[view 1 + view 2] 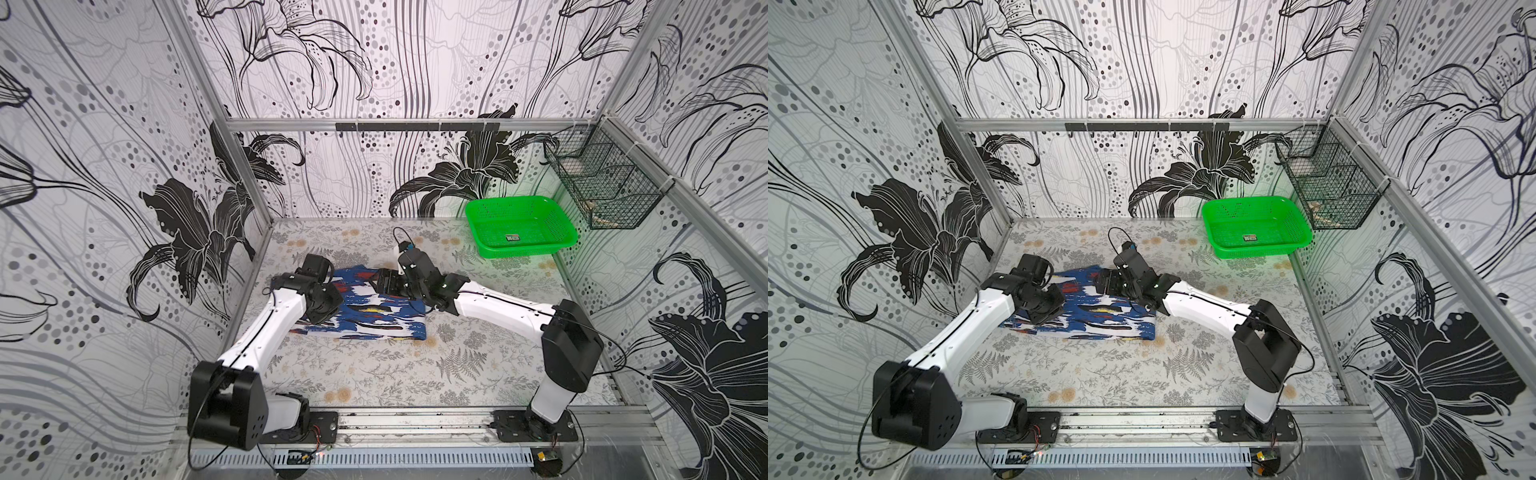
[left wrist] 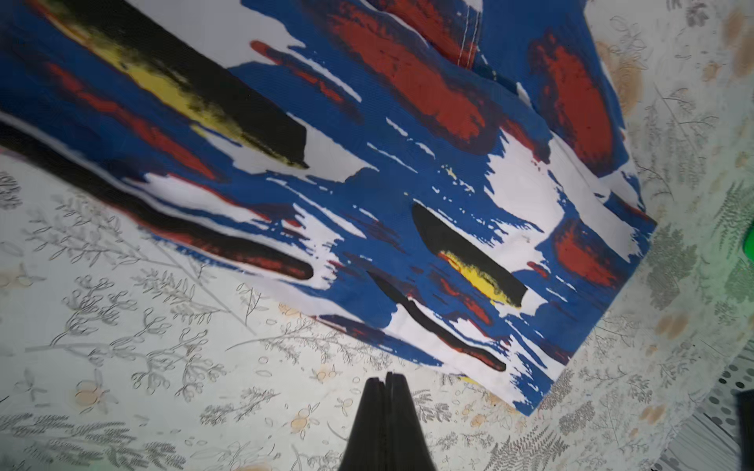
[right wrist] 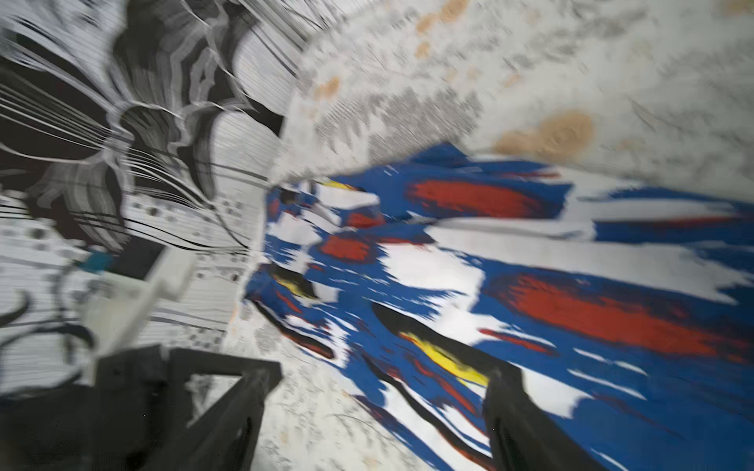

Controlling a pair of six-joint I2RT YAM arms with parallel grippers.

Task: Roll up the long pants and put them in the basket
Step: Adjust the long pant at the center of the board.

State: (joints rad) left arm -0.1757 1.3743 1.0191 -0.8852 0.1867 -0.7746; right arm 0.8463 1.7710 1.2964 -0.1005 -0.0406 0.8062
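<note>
Lying folded flat at the desk's [image 1: 374, 374] 9 o'clock, the long pants [image 1: 365, 307] are being readied for rolling. The left gripper [image 2: 386, 381] is being held pressed together, empty, beside their 9 o'clock edge. The right gripper [image 3: 377, 379] is closing over 12 o'clock, probably to seize cloth.

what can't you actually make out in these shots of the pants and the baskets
long pants: the part under the left arm is hidden, both top views.
right gripper: right wrist view is motion-blurred; contact with fabric unclear.
green basket: small item inside, too small to identify.
wire basket: contents masked by mesh.
</note>
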